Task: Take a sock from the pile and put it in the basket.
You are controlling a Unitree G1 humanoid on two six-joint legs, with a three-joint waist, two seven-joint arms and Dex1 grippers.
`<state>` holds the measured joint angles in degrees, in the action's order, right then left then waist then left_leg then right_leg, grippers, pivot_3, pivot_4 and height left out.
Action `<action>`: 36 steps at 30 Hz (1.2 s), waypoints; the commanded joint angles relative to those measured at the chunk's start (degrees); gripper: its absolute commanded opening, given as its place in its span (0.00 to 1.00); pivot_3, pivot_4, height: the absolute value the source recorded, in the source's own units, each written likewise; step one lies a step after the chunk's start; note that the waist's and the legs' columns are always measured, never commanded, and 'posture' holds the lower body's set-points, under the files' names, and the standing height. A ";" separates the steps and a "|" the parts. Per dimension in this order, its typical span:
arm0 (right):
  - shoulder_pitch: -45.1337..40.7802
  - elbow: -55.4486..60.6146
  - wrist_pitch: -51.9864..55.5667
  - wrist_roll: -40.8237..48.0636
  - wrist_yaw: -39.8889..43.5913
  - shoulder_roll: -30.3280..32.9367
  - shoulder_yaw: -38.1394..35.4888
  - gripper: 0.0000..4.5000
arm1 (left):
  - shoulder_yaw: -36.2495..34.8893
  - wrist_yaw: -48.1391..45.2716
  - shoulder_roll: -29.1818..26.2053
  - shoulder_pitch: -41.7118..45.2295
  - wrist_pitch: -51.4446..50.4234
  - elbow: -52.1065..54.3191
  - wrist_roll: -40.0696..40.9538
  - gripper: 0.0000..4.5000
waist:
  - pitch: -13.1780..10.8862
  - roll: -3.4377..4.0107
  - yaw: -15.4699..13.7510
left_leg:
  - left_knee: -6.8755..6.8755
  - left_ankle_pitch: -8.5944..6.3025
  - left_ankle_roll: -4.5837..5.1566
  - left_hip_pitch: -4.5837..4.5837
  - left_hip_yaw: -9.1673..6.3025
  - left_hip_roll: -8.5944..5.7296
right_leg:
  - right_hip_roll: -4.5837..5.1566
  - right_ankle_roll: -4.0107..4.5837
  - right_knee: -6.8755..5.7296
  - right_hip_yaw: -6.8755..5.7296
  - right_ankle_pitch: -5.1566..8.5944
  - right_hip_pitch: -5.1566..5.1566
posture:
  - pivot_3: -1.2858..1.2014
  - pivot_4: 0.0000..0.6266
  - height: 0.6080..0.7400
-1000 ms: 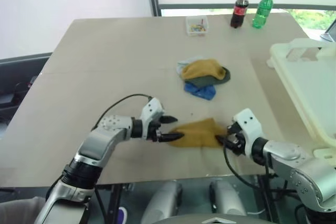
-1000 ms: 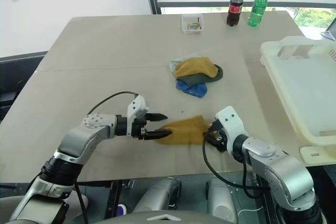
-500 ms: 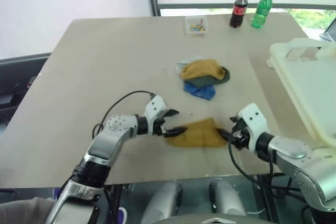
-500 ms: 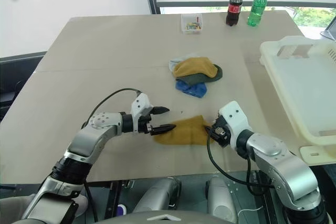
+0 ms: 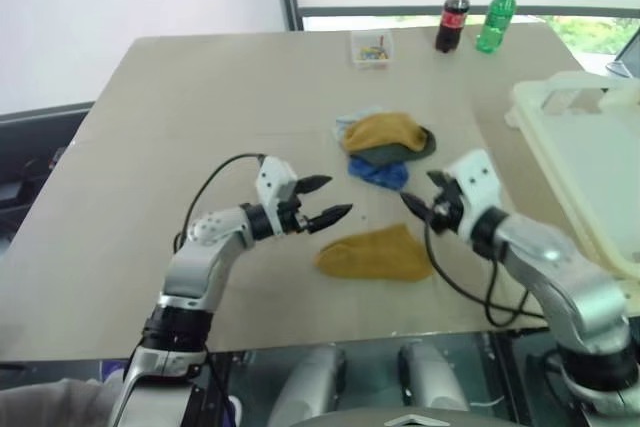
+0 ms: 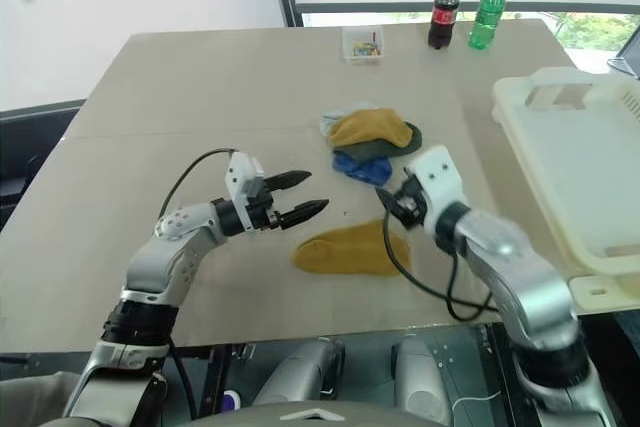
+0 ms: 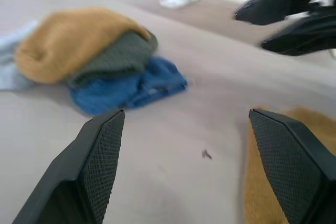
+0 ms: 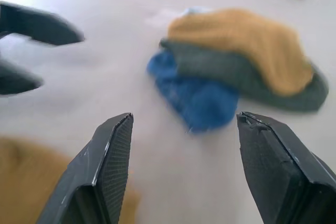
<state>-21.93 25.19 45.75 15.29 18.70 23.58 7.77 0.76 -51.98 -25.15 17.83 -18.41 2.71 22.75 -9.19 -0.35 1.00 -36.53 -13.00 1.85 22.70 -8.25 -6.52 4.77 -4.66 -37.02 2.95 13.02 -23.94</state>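
Mustard-yellow sock (image 5: 375, 254) lying flat and loose near bench (image 5: 180, 127) front edge, short of the pile (image 5: 387, 145); judged soft, light, best pinched at a raised fold; left pincer (image 5: 322, 200) and right pincer (image 5: 415, 197) wide, empty; basket (image 5: 590, 162) at right edge.

arms: silver-grey | wrists: white housings | left hand (image 5: 322, 200), right hand (image 5: 418, 205): black fingers | cables: black

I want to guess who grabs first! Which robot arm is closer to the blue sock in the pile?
Right. The right end effector hovers just beside the blue sock, nearly at its edge. The left end effector is farther away, across bare table.
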 commanded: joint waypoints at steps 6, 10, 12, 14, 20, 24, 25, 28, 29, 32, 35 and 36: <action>-16.91 -33.25 -20.35 -8.95 3.63 -3.11 2.31 0.26 | -2.54 5.19 0.39 -4.50 -0.81 8.50 1.36 0.90 | 0.00 -0.02 -0.13 | 0.03 0.01 -0.02 0.06 -0.02 0.01 | -0.06 0.03 0.04 0.01 0.00 -0.04 | 0.52 0.24 1.00; -21.24 -43.49 -26.08 -10.62 7.15 -3.47 3.10 0.26 | -3.65 7.76 0.65 -7.40 -1.42 11.91 1.58 0.90 | -0.01 -0.02 -0.24 | 0.04 0.01 -0.02 0.07 -0.03 0.01 | -0.07 0.03 0.09 0.00 0.00 -0.05 | 0.52 0.24 1.00; -21.84 -45.09 -27.41 -11.10 8.88 -3.21 3.51 0.26 | -4.02 8.77 0.76 -8.62 -1.58 13.12 1.46 0.90 | -0.01 -0.02 -0.05 | 0.05 0.01 -0.02 0.09 -0.01 0.01 | -0.08 0.03 0.09 0.03 0.00 -0.08 | 0.52 0.24 1.00; -22.14 -45.96 -28.18 -11.24 10.03 -3.30 3.24 0.26 | -4.56 9.57 0.62 -9.64 -1.64 14.00 1.48 0.90 | -0.01 -0.02 -0.03 | 0.05 0.01 -0.02 0.08 0.01 0.01 | -0.08 0.03 0.08 0.05 0.00 -0.08 | 0.52 0.24 1.00; -23.16 -50.16 -30.49 -12.56 11.57 -3.91 2.50 0.26 | -5.07 11.39 0.49 -10.38 -1.92 15.08 1.65 0.90 | -0.01 -0.01 -0.03 | 0.05 0.01 -0.02 0.06 0.01 0.03 | -0.10 0.03 0.04 0.05 0.00 -0.08 | 0.52 0.24 1.00; -25.06 -54.41 -32.62 -12.81 11.98 -4.89 1.41 0.26 | -5.19 11.99 0.44 -9.98 -2.10 15.45 1.74 0.90 | -0.01 -0.01 0.03 | 0.05 0.01 -0.03 0.06 0.01 0.03 | -0.11 0.04 0.04 0.05 0.00 -0.08 | 0.52 0.24 1.00; -25.61 -55.46 -33.15 -12.77 12.03 -5.15 1.13 0.20 | -5.45 12.08 0.28 -9.84 -2.03 15.40 1.82 0.90 | -0.01 -0.01 0.04 | 0.05 0.01 -0.03 0.06 0.01 0.04 | -0.11 0.04 0.04 0.05 0.00 -0.09 | 0.52 0.24 1.00; -25.95 -55.86 -34.32 -12.86 12.98 -5.09 0.98 0.01 | -5.82 12.28 -0.12 -9.94 -1.87 15.56 2.07 0.90 | -0.01 -0.01 0.02 | 0.05 0.01 -0.03 0.06 0.00 0.04 | -0.11 0.04 0.04 0.05 0.00 -0.08 | 0.52 0.24 1.00; -25.80 -55.02 -34.40 -12.68 13.44 -5.01 0.94 0.01 | -5.92 12.30 -0.22 -10.07 -1.84 15.66 2.15 0.90 | -0.01 -0.01 0.01 | 0.05 0.01 -0.03 0.06 0.00 0.04 | -0.11 0.04 0.04 0.05 0.00 -0.08 | 0.52 0.24 1.00; -24.17 -49.30 -32.72 -11.67 16.41 -3.90 1.30 0.01 | -5.69 12.31 -0.30 -10.61 -1.65 15.81 2.16 0.90 | -0.01 0.00 0.02 | 0.05 0.01 -0.03 0.07 0.01 0.04 | -0.11 0.04 0.04 0.06 0.00 -0.09 | 0.52 0.24 1.00; -21.18 -40.58 -28.74 -10.65 21.30 -1.87 2.97 0.01 | -5.10 11.86 -0.31 -10.77 -1.47 15.21 2.00 0.90 | -0.02 0.00 -0.03 | 0.06 0.00 -0.03 0.08 -0.01 0.04 | -0.11 0.04 0.04 0.06 0.00 -0.10 | 0.52 0.24 1.00; -20.42 -38.39 -27.83 -10.56 22.48 -1.40 3.46 0.01 | -5.02 11.58 -0.42 -10.67 -1.46 14.94 2.02 0.90 | -0.01 0.00 -0.06 | 0.06 0.00 -0.03 0.08 -0.01 0.04 | -0.11 0.04 0.05 0.05 0.00 -0.10 | 0.52 0.24 1.00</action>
<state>-42.78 -18.80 16.44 3.59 38.63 21.48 10.70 -3.90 -39.89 -25.13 6.93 -20.83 15.70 23.99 -9.20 -0.35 0.93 -36.47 -13.00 1.83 22.78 -8.26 -6.48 4.66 -4.63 -36.97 3.00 13.02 -24.04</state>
